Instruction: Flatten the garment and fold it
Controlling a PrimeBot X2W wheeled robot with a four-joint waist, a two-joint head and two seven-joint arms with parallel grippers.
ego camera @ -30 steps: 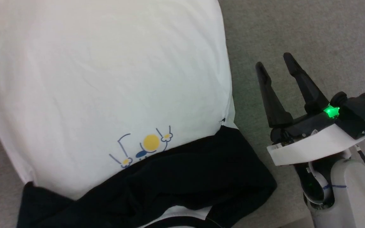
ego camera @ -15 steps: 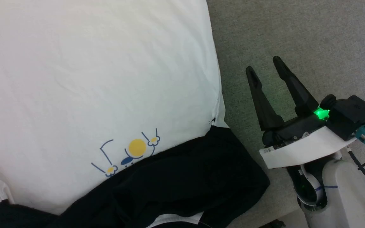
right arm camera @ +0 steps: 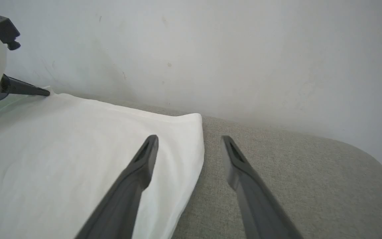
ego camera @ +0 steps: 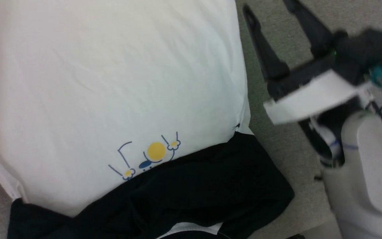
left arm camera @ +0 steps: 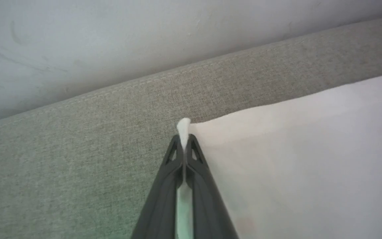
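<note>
The garment (ego camera: 111, 83) lies spread on a grey cushion, white body up, with its yellow-and-blue print (ego camera: 156, 151) and bunched black sleeves (ego camera: 194, 192) near me. In the left wrist view my left gripper (left arm camera: 184, 136) is shut on a far corner of the white garment (left arm camera: 277, 149), and a tuft of cloth pokes out past its tips. The right wrist view shows that left gripper (right arm camera: 46, 93) at the far left corner. My right gripper (ego camera: 267, 5) is open beside the garment's right edge. Its tips (right arm camera: 189, 137) are off to the right of that edge, above the cushion, holding nothing.
The grey fabric cushion (ego camera: 277, 149) runs on to the right of the garment and ends in a rounded far edge (right arm camera: 343, 149). A pale wall (right arm camera: 211, 49) rises right behind it, close to both far corners.
The right gripper has moved forward along the garment's right edge, still open. The left gripper has gone from open to shut. The head camera has shifted a little.
</note>
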